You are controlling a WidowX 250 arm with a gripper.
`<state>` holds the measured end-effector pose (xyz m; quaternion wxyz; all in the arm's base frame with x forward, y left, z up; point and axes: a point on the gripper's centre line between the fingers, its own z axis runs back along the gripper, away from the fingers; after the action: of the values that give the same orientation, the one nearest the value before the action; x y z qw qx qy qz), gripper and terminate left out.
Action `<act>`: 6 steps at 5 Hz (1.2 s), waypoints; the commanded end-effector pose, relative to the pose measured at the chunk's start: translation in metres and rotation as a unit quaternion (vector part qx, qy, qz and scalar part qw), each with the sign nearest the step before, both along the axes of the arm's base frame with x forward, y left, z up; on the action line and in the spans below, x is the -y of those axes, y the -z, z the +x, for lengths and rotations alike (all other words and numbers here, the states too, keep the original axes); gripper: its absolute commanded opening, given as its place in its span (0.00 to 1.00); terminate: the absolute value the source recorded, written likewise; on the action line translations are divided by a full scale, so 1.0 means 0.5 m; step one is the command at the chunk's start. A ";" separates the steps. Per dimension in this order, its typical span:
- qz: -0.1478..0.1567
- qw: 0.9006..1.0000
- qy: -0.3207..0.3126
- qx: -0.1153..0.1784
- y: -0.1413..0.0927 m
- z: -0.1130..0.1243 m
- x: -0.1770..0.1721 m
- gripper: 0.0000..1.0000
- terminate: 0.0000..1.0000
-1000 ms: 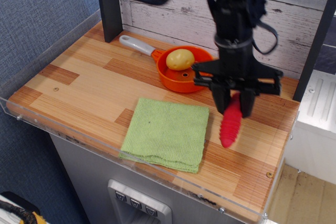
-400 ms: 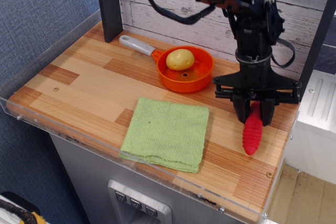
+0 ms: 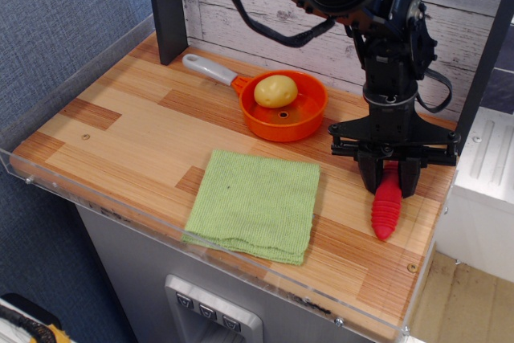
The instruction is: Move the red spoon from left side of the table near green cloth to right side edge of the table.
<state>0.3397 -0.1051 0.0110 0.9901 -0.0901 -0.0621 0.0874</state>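
The red spoon [image 3: 387, 211] shows as a ribbed red handle pointing toward the front edge, at the right side of the table [image 3: 120, 118]. Its tip looks to be at or just above the wood. Its metal bowl is hidden behind the gripper. My gripper [image 3: 390, 181] points straight down, with its two dark fingers closed on the handle's upper end. The green cloth [image 3: 253, 202] lies flat at the front middle of the table, well to the left of the spoon.
An orange pan [image 3: 299, 118] with a grey-white handle [image 3: 207, 68] holds a yellow potato [image 3: 275, 91] behind the cloth. A dark post [image 3: 165, 6] stands at the back left. A clear acrylic rim [image 3: 201, 259] runs along the front edge. The table's right edge is just beyond the spoon.
My gripper has carried the red spoon from beside the cloth's right edge to the table's right side and lowered it a little.
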 end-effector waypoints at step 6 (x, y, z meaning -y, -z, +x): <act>0.062 0.993 0.097 0.002 -0.164 -0.029 -0.055 1.00 0.00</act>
<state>0.3208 -0.0786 0.0720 0.9989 -0.0275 -0.0337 -0.0188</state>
